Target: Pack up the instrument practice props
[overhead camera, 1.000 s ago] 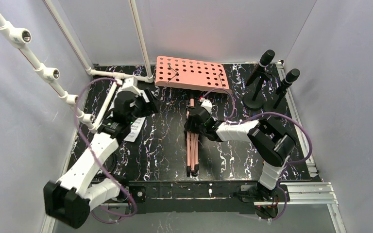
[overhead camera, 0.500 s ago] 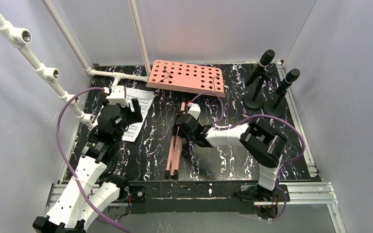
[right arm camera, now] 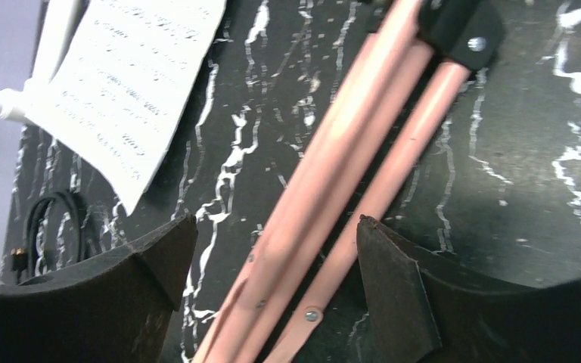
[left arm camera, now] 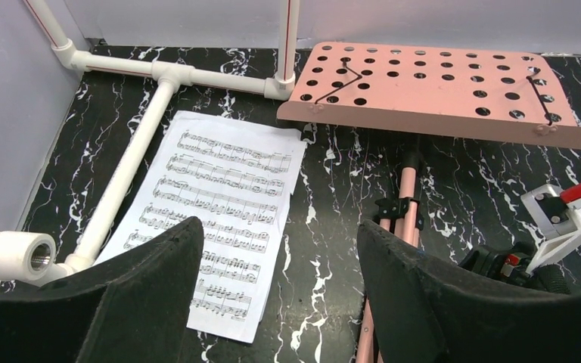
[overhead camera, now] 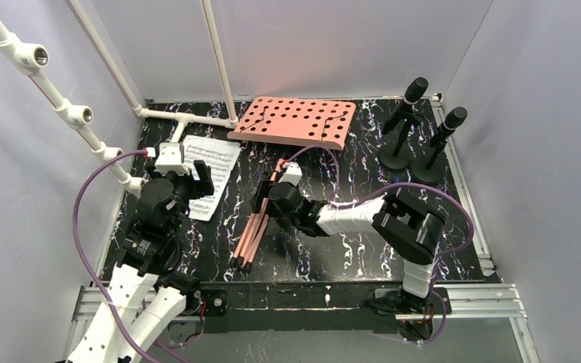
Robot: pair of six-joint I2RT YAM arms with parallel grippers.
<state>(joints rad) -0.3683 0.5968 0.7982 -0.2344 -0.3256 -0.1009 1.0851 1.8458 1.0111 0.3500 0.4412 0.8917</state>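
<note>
Folded tripod legs (overhead camera: 251, 234) lie on the black, white-veined table (overhead camera: 348, 249). They are thin salmon-pink tubes bundled together, feet nearest, slanting far-right toward a black collar (right arm camera: 461, 30).

Right gripper (overhead camera: 266, 203) straddles the bundle partway up, jaws apart, with its black padded fingers (right arm camera: 151, 287) on either side (there is a gap on the left; contact on the right cannot be judged).

Left gripper (overhead camera: 200, 179) hangs to the left, jaws apart and holding nothing, above the near part of the sheet music (overhead camera: 210, 162), a white printed page lying flat.

Beyond, the music desk (overhead camera: 295, 121), pink metal perforated with round holes, sits at far centre.

Two black microphones (overhead camera: 405, 102) stand on round bases at far right, well apart from the left arm.

White pipe frame (overhead camera: 185, 117) borders the page on its left and far sides.
</note>
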